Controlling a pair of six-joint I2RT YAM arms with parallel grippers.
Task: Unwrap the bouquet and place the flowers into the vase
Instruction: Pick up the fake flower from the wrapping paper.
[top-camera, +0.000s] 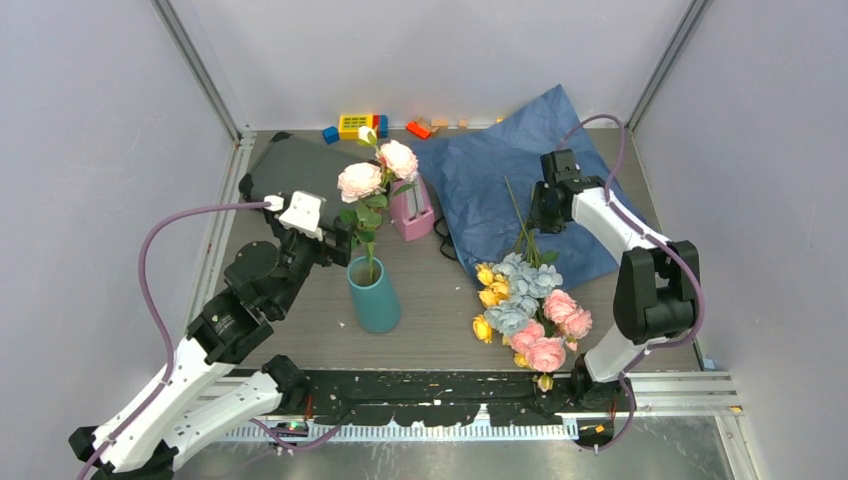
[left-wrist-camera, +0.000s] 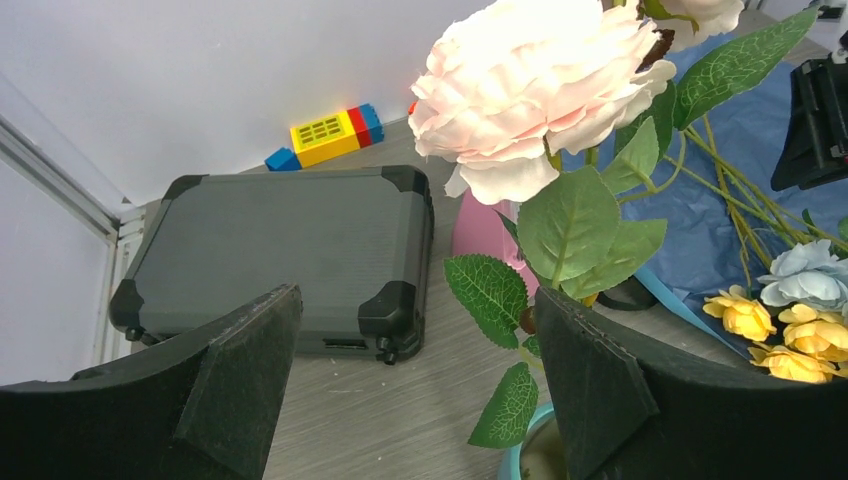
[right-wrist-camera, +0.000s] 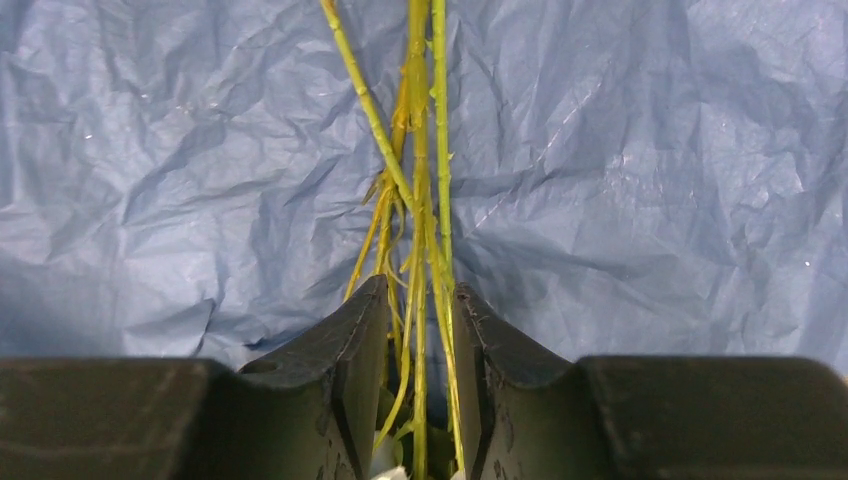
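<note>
Left gripper (left-wrist-camera: 415, 320) first: it's spread wide with nothing pinched, sitting just left of the vase (top-camera: 375, 300) and well above its rim, and the leafy stem rising out of the vase stands between its jaws. Two pale pink flowers (top-camera: 362, 181) are in the vase, upright, blooms well above its mouth.

Right gripper (right-wrist-camera: 418, 300) is well to the right of the vase and further back, down over the blue paper (top-camera: 480, 170), with a handful of green stems (right-wrist-camera: 420, 150) running through the narrow gap between its jaws. A couple of stems look like they touch the inner faces, but I honestly can't tell whether it's clamping them or just straddling them.

Those stems belong to the rest of the bouquet (top-camera: 528, 312), lying flat on the counter (top-camera: 440, 300) right of the vase, with the pink, pale blue and yellow heads toward the near side.

Pink metronome (top-camera: 412, 210) stands just behind the vase, dark case (left-wrist-camera: 290, 250) behind and to its left
</note>
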